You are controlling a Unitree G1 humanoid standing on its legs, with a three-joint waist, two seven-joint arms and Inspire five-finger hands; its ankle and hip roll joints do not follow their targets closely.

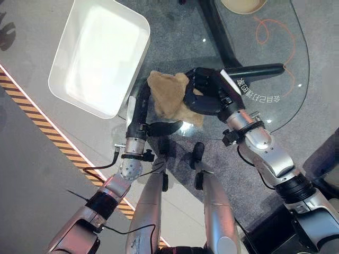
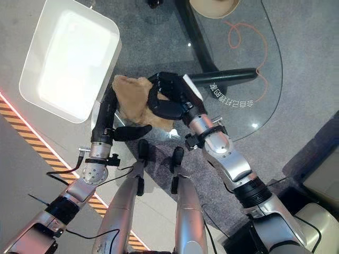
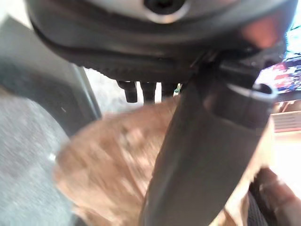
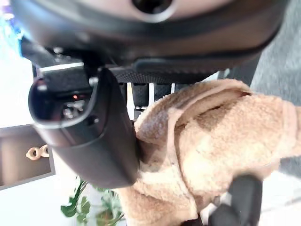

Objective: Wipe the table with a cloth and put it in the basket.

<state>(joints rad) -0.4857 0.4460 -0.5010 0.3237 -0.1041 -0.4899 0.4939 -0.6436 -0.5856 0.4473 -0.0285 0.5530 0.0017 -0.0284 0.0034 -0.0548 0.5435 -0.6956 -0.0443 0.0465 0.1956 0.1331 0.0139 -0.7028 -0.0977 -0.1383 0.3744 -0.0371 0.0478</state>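
Glass forms the round table [image 1: 286, 63], set over grey carpet, with the white basket [image 1: 98, 55] beside it on the robot's left. Between both hands, the tan cloth [image 1: 168, 95] is held above the glass; it is judged light, soft and easily crumpled, best gathered at its bulk. The right hand [image 1: 207, 91] is curled onto it, the left hand [image 1: 139, 108] laid straight alongside. Fleecy pile is revealed by the right wrist view.
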